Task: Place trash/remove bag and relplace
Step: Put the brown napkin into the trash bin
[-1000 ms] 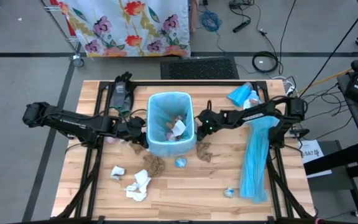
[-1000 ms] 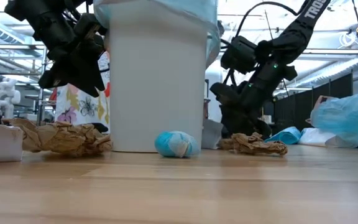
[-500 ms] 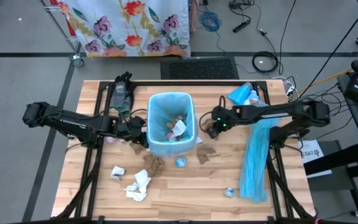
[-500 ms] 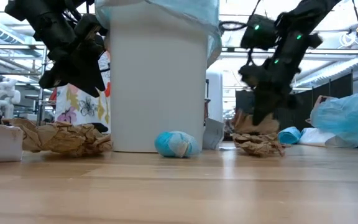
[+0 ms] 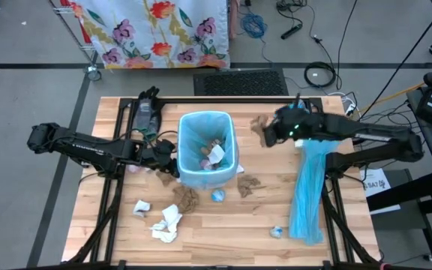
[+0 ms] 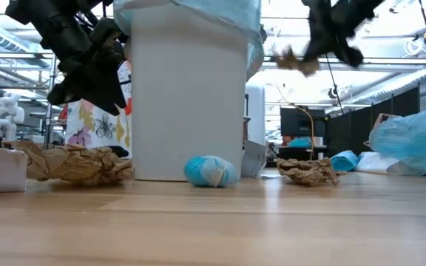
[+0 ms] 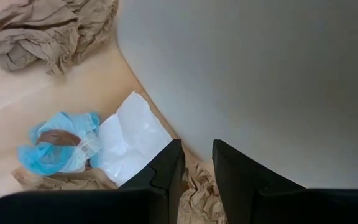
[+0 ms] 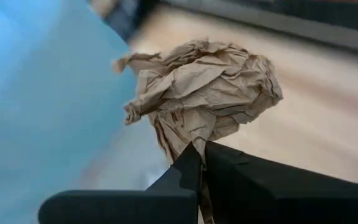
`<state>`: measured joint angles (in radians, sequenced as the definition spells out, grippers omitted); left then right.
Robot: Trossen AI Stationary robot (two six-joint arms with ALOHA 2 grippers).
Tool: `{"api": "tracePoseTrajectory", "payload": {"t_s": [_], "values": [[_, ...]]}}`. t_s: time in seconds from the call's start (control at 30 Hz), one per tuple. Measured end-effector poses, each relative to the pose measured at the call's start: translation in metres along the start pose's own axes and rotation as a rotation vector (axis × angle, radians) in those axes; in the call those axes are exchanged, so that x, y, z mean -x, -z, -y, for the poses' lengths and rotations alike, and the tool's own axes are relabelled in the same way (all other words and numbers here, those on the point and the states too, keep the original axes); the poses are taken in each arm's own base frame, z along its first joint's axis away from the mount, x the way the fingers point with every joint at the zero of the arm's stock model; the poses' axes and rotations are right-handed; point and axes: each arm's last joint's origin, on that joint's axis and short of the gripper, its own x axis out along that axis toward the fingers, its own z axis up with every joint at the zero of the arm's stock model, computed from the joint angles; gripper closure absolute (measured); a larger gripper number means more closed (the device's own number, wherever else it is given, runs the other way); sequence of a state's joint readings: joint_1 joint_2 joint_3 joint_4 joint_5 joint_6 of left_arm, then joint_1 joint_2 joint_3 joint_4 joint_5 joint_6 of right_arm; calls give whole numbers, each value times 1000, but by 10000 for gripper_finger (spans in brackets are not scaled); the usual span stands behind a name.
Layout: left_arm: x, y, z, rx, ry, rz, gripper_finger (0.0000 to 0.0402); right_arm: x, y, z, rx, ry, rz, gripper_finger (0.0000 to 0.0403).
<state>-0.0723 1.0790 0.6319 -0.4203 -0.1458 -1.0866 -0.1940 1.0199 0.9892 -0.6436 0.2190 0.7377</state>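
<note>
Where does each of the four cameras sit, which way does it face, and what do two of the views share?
High view: above the table, facing straight down on the bin; both arms show.
Low view: at table-top height, facing level across; both arms come in from above.
Left wrist view: on the left arm, facing the bin's wall; left pincer shows.
Right wrist view: on the right arm; right pincer grips a brown paper wad.
Shared: that wad also appears in the high view and low view.

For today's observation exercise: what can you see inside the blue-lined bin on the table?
Inside the bin, the high view shows crumpled brown paper, a white tissue piece and a pinkish scrap on the blue liner. Anything beneath them is covered.
</note>
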Motion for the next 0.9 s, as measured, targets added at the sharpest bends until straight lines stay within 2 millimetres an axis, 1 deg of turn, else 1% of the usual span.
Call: {"api": "tracePoseTrajectory", "payload": {"t_s": [0.13, 0.2, 0.27, 0.37, 0.47, 0.53, 0.63, 0.77, 0.9], "values": [[0, 0, 0, 0, 1, 2, 311, 35, -40, -25, 52, -101, 149, 403], [0, 0, 0, -1, 1, 2, 311, 47, -55, -38, 93, -142, 194, 403], [0, 0, 0, -1, 0, 3, 311, 55, -67, -52, 137, -182, 231, 403], [0, 0, 0, -2, -3, 9, 311, 56, -79, -76, 204, -233, 253, 403], [0, 0, 0, -3, -4, 11, 311, 42, -80, -99, 264, -266, 232, 403], [0, 0, 0, -16, -4, 11, 311, 28, -78, -113, 300, -307, 213, 403], [0, 0, 0, -27, -4, 11, 311, 6, -72, -129, 345, -358, 189, 403], [0, 0, 0, -26, -3, 12, 311, -20, -66, -137, 360, -343, 154, 401], [0, -1, 1, -27, 3, 14, 311, -37, -60, -140, 317, -324, 110, 375]]}}
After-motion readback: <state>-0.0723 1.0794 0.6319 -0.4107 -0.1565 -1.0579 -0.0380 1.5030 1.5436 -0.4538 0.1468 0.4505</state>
